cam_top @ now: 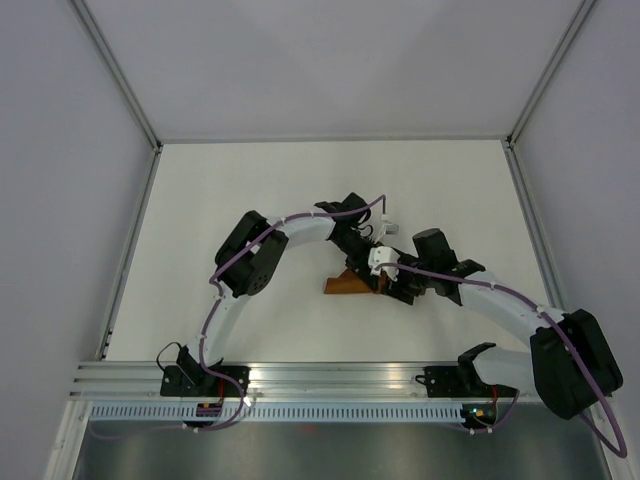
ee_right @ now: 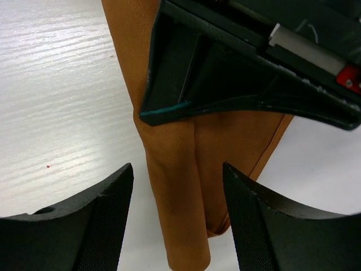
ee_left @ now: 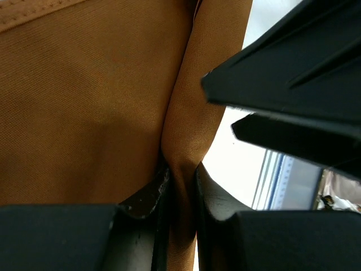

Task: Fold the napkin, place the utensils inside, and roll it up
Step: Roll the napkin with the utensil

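Rolled into a slim rust-orange tube: napkin [cam_top: 345, 285], just right of centre frame in the top view, on white table [cam_top: 230, 200]. In the right wrist view, runs from top centre down to a rounded end at bottom centre [ee_right: 180, 226], with a flatter flap and hemmed edge alongside to its right.

Pinched at a fold [ee_left: 180, 130] by left gripper [ee_left: 181, 175], narrow, cloth squeezed between both pads; broad wrinkled cloth filling the left half of that view. Same gripper also seen from above near the roll's middle.

Straddled by right gripper [ee_right: 177, 172], spread wide, one finger on each side of the tube, bare table showing in the left gap, mostly flap in the right, no contact visible. Both grippers crowded close together, nearly touching.

Well apart from every table edge; open surface toward frame left and frame top, front rail [cam_top: 330, 375] at the bottom.
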`<state>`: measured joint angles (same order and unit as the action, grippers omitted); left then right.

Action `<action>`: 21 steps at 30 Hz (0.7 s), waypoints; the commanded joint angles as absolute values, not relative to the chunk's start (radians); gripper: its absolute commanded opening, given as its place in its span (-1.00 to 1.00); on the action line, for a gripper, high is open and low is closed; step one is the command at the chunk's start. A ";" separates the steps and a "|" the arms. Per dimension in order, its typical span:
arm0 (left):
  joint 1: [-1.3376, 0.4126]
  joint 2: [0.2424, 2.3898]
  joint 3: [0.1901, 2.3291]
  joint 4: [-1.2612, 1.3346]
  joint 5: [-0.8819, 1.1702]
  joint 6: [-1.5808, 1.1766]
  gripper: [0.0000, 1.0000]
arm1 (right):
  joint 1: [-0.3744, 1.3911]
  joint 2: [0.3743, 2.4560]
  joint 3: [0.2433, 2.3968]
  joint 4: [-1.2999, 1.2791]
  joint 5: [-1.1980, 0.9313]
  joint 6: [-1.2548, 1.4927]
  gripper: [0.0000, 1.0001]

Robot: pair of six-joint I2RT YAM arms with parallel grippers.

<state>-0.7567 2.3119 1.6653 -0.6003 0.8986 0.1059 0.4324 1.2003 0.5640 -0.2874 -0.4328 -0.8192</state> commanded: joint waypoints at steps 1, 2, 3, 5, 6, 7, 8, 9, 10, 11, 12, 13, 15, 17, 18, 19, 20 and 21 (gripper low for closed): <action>-0.755 2.411 1.640 -0.724 0.759 0.104 -0.77 | 0.482 1.232 0.565 -0.195 -0.358 -0.822 0.40; -0.753 2.414 1.646 -0.724 0.761 0.098 -0.71 | 0.504 1.239 0.563 -0.189 -0.342 -0.822 0.41; -0.752 2.424 1.649 -0.732 0.771 0.095 -0.69 | 0.514 1.256 0.561 -0.183 -0.336 -0.821 0.40; -0.747 2.430 1.654 -0.735 0.778 0.086 -0.65 | 0.528 1.273 0.563 -0.172 -0.327 -0.818 0.40; -0.747 2.431 1.654 -0.735 0.782 0.083 -0.65 | 0.540 1.281 0.566 -0.170 -0.324 -0.816 0.40; -0.744 2.434 1.655 -0.735 0.782 0.081 -0.64 | 0.548 1.295 0.566 -0.167 -0.322 -0.815 0.40; -0.744 2.437 1.657 -0.735 0.782 0.081 -0.64 | 0.557 1.301 0.568 -0.166 -0.319 -0.815 0.40; -0.742 2.436 1.657 -0.733 0.785 0.078 -0.63 | 0.560 1.313 0.568 -0.163 -0.316 -0.815 0.39; -0.742 2.437 1.658 -0.735 0.787 0.078 -0.62 | 0.563 1.319 0.566 -0.158 -0.313 -0.816 0.39; -0.741 2.437 1.658 -0.735 0.790 0.077 -0.62 | 0.566 1.324 0.566 -0.160 -0.311 -0.818 0.38; -0.742 2.437 1.660 -0.735 0.795 0.077 -0.60 | 0.569 1.333 0.569 -0.156 -0.308 -0.818 0.36; -0.739 2.436 1.660 -0.735 0.796 0.075 -0.59 | 0.568 1.336 0.571 -0.155 -0.308 -0.818 0.35; -0.741 2.439 1.660 -0.735 0.807 0.074 -0.56 | 0.571 1.344 0.572 -0.153 -0.314 -0.816 0.31; -0.741 2.439 1.660 -0.736 0.813 0.074 -0.53 | 0.569 1.350 0.578 -0.153 -0.319 -0.815 0.27; -0.741 2.438 1.660 -0.735 0.815 0.074 -0.53 | 0.571 1.361 0.581 -0.159 -0.322 -0.815 0.18; -0.739 2.436 1.660 -0.735 0.816 0.074 -0.50 | 0.571 1.365 0.586 -0.166 -0.328 -0.815 0.12; -0.739 2.433 1.660 -0.735 0.818 0.072 -0.47 | 0.569 1.373 0.592 -0.179 -0.336 -0.821 0.00; -0.738 2.431 1.660 -0.735 0.819 0.069 -0.47 | 0.571 1.376 0.594 -0.184 -0.336 -0.824 -0.06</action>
<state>-0.7376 2.3615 1.6871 -0.6838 0.9974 0.0673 0.5659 1.3552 0.5667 -0.1883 -0.3431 -0.8131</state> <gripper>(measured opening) 0.263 0.495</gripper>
